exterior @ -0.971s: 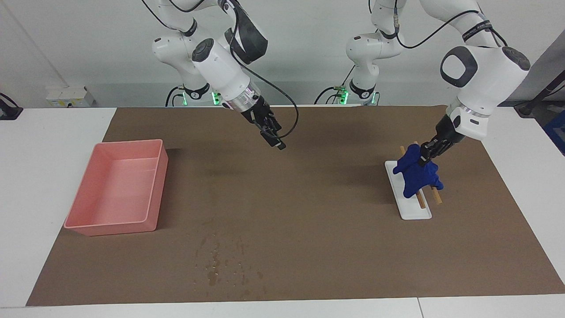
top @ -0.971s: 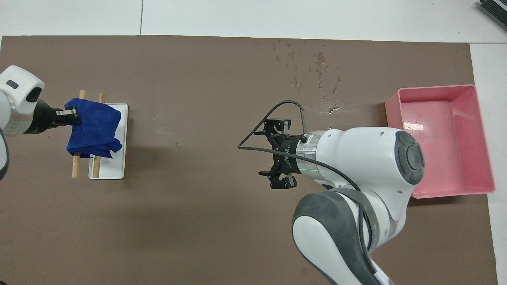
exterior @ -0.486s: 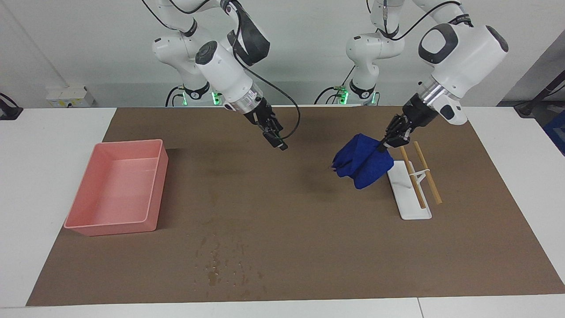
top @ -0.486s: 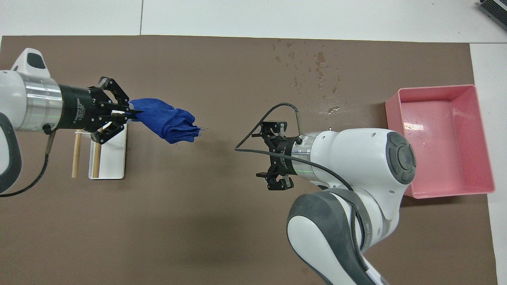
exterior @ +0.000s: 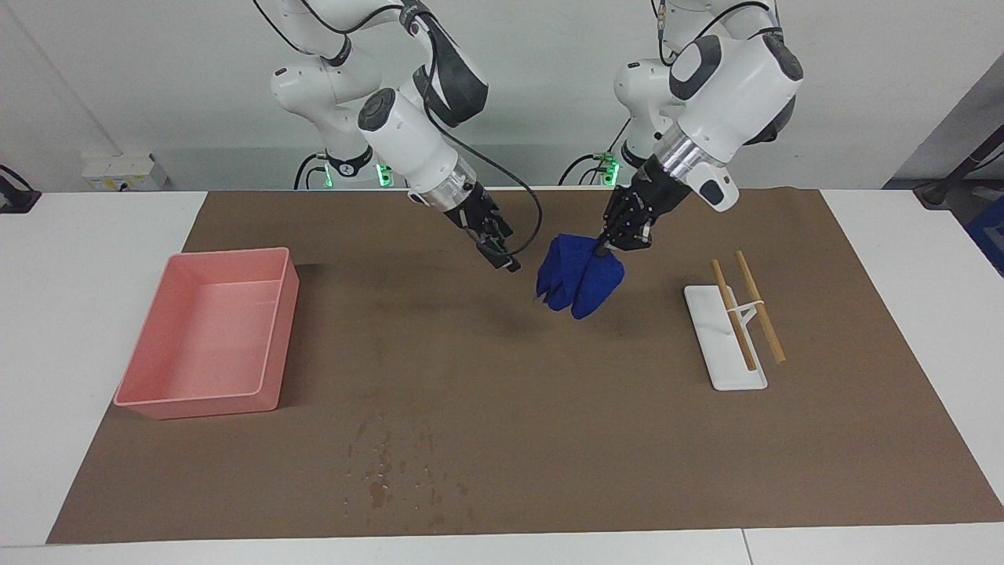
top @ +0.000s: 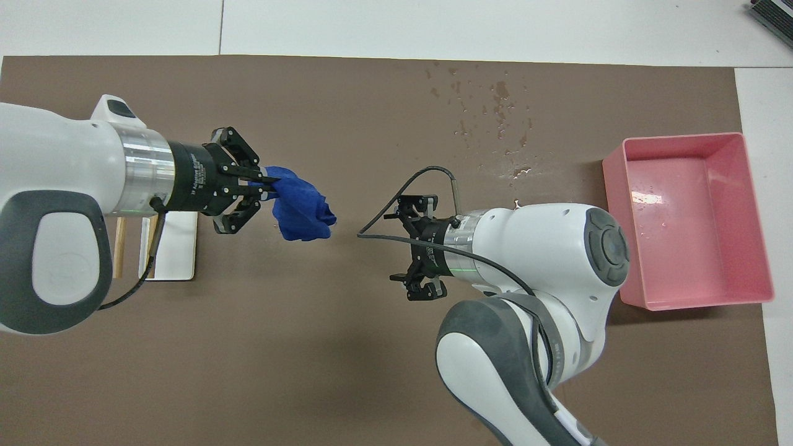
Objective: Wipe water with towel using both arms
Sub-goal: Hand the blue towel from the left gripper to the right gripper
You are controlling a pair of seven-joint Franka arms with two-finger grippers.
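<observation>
Across nearly the whole frame in both views lies the brown mat (exterior: 549, 408), covering the white table (exterior: 94, 235). From the top of the facing view come the two arms — the left arm (exterior: 729, 71) at upper right, the right arm (exterior: 408, 133) at upper left. At mid-left in the facing view sits the pink bin (exterior: 205, 339); in the overhead view it is at mid-right. Mid-right of the facing view holds a white rack (exterior: 725, 339) with two wooden rods across it. Just right of the facing view's centre, the blue towel (exterior: 580, 275) hangs bunched in the air over bare mat, pinched at its top by the left gripper (exterior: 616, 239), whose fingers are clamped on the cloth. Beside the towel, centre-left, hangs the right gripper (exterior: 498, 255), over bare mat and touching nothing — its fingers are spread apart in the overhead view. Low in the facing view, left of centre, the water (exterior: 400, 471) is a scatter of wet specks near the mat's bottom edge, well apart from towel and grippers.
</observation>
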